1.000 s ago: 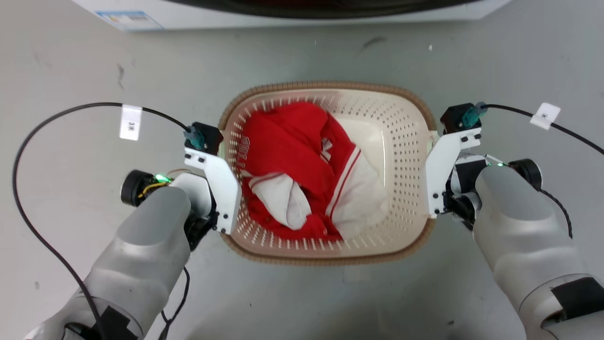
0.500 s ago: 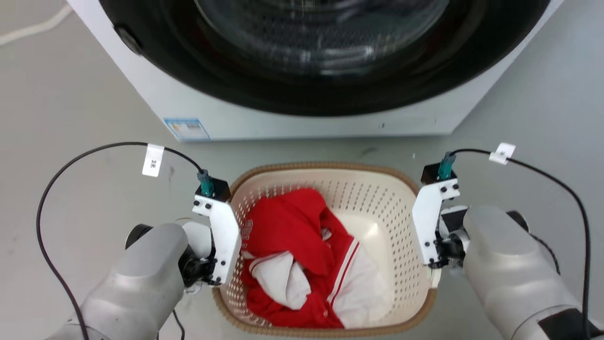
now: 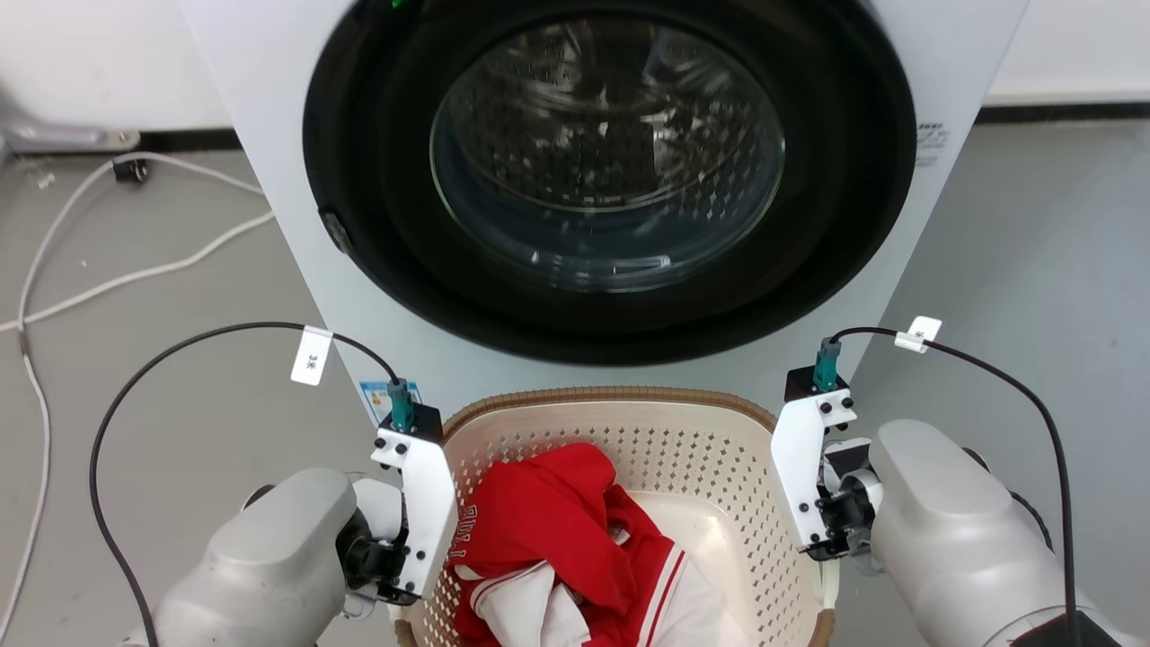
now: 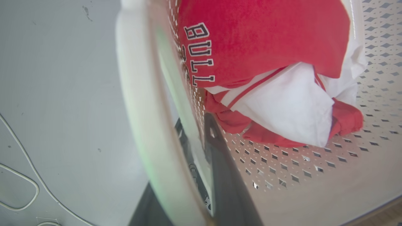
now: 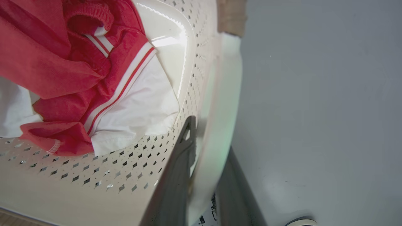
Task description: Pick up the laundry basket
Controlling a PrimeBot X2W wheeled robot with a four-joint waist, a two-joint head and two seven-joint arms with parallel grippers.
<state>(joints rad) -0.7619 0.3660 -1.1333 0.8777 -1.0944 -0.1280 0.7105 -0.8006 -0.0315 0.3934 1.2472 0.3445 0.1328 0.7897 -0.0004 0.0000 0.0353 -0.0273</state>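
Note:
The cream laundry basket [image 3: 629,397], with perforated walls and a brown woven-look rim, sits low in the head view between my two arms. A red and white garment [image 3: 557,539] lies in it. My left gripper [image 4: 193,124] is shut on the basket's left white handle [image 4: 138,94], one dark finger inside the wall and one outside. My right gripper [image 5: 209,131] is shut the same way on the right white handle [image 5: 220,94]. In the head view, white wrist brackets hide both sets of fingers.
A white front-loading washing machine [image 3: 952,108] with a dark round glass door [image 3: 611,180] stands directly behind the basket. White cables [image 3: 90,279] trail over the grey floor at the left. Bare grey floor [image 3: 1033,270] lies to the right.
The head camera has tilted up, so the washer door has come mostly into view and the basket has slid to the picture's bottom. Both grippers keep their hold on the handles.

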